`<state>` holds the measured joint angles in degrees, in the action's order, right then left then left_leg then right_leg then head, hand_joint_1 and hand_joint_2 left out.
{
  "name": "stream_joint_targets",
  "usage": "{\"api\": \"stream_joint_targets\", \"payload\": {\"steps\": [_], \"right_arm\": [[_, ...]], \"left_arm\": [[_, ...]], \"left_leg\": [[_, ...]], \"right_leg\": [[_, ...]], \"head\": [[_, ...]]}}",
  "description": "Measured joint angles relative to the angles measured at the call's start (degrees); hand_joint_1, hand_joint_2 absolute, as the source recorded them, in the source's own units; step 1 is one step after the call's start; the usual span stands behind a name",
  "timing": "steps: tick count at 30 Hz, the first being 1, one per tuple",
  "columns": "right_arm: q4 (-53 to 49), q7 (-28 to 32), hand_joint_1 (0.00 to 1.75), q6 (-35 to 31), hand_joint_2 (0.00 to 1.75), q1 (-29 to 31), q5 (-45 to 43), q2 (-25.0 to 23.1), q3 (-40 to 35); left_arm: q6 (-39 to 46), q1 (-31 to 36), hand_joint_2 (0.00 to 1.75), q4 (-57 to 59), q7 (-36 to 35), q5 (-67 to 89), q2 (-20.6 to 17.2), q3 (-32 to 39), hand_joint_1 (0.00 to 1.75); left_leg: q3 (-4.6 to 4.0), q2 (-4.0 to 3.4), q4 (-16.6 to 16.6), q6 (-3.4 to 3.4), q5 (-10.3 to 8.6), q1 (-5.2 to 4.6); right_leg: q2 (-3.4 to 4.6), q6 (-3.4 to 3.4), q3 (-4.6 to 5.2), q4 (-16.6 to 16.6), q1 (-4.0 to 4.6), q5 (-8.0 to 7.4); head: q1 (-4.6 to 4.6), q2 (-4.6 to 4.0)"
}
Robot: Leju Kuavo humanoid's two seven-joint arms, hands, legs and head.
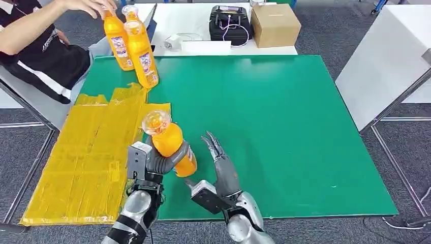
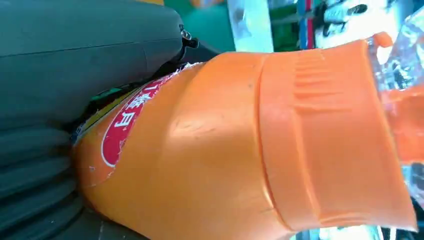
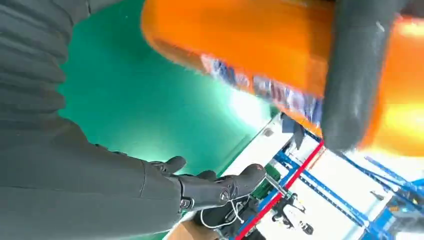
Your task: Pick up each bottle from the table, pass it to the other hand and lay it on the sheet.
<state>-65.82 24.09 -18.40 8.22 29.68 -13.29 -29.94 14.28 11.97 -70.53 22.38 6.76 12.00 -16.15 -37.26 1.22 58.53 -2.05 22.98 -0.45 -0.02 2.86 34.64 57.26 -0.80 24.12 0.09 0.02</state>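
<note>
A: Status? Left hand (image 1: 152,165) has its fingers (image 1: 175,155) wrapped round the orange bottle (image 1: 170,145), cap tilted toward 11 o'clock, held above the green surface (image 1: 284,127) just off the yellow sheet (image 1: 86,162).

B: Right hand (image 1: 223,175) sits at the bottle's 3 o'clock, fingers spread, holding nothing. Handover looks done to me; laying down is next.

A: Agreed. Swing toward 9 o'clock over the sheet, tip the bottle flat, lower before letting go. It's round, likely rolls.

B: Keep the right hand out of the way. Three more bottles (image 1: 133,43) stand at 11 o'clock, a person's hand (image 1: 89,6) on them.
</note>
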Motion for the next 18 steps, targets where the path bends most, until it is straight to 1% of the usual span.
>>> {"api": "stream_joint_targets", "payload": {"steps": [3, 7, 9, 12, 13, 15, 18], "right_arm": [[-5.1, 1.1, 0.00, 2.5, 1.75, -1.6, -2.2, 1.1, 0.8], [-10.4, 1.7, 0.00, 4.0, 1.75, -2.9, -2.9, 2.2, 1.4], [-12.8, 2.7, 0.00, 4.0, 1.75, -3.5, -3.1, 2.7, 1.6], [-16.4, 3.6, 0.00, 4.5, 1.75, -3.9, -4.4, 3.5, 1.7], [-17.3, 4.0, 0.00, 5.2, 1.75, -4.0, -5.5, 3.8, 1.8], [-19.2, 4.2, 0.00, 9.1, 1.75, -4.0, -10.8, 4.7, 2.0], [-20.7, 4.3, 0.00, 16.1, 1.75, -3.8, -19.6, 6.1, 2.8]], "left_arm": [[5.5, 2.0, 1.75, 0.3, -0.2, 8.1, -1.1, 1.1, 1.75], [10.4, 4.7, 1.75, 1.2, -0.5, 15.9, -2.2, 2.6, 1.75], [15.9, 5.9, 1.75, 1.9, -0.8, 24.9, -2.9, 2.9, 1.75], [23.4, 8.1, 1.75, 3.6, -5.4, 46.5, -4.4, 2.9, 1.75], [24.5, 8.7, 1.75, 4.3, -7.4, 53.7, -4.8, 2.9, 1.75], [25.3, 10.1, 1.75, 6.4, -11.9, 68.4, -6.1, 3.0, 1.75], [25.5, 11.6, 1.75, 10.5, -15.3, 78.6, -8.4, 3.4, 1.75]], "left_leg": [[0.00, -0.02, 0.0, 0.00, 0.00, 0.00], [0.01, -0.03, 0.0, 0.02, -0.02, 0.00], [0.01, -0.02, 0.0, 0.02, -0.03, 0.00], [0.01, -0.02, 0.0, 0.02, -0.03, 0.00], [0.01, -0.02, 0.0, 0.02, -0.03, 0.00], [0.01, -0.02, 0.0, 0.02, -0.03, 0.00], [0.01, -0.07, 0.0, 0.02, -0.03, 0.00]], "right_leg": [[0.01, 0.00, 0.00, 0.0, 0.00, -0.01], [0.01, 0.00, -0.01, 0.0, 0.00, -0.01], [0.01, 0.00, -0.01, 0.0, 0.00, -0.01], [0.01, 0.00, -0.02, 0.0, 0.00, -0.01], [0.01, 0.00, -0.01, 0.0, 0.00, -0.01], [0.01, 0.00, -0.02, 0.0, 0.00, -0.01], [0.02, -0.01, -0.02, 0.0, 0.00, -0.02]], "head": [[-0.02, 0.00], [-0.04, 0.00], [-0.02, 0.00], [-0.02, 0.00], [-0.04, 0.00], [-0.02, 0.00], [-0.02, 0.00]]}}
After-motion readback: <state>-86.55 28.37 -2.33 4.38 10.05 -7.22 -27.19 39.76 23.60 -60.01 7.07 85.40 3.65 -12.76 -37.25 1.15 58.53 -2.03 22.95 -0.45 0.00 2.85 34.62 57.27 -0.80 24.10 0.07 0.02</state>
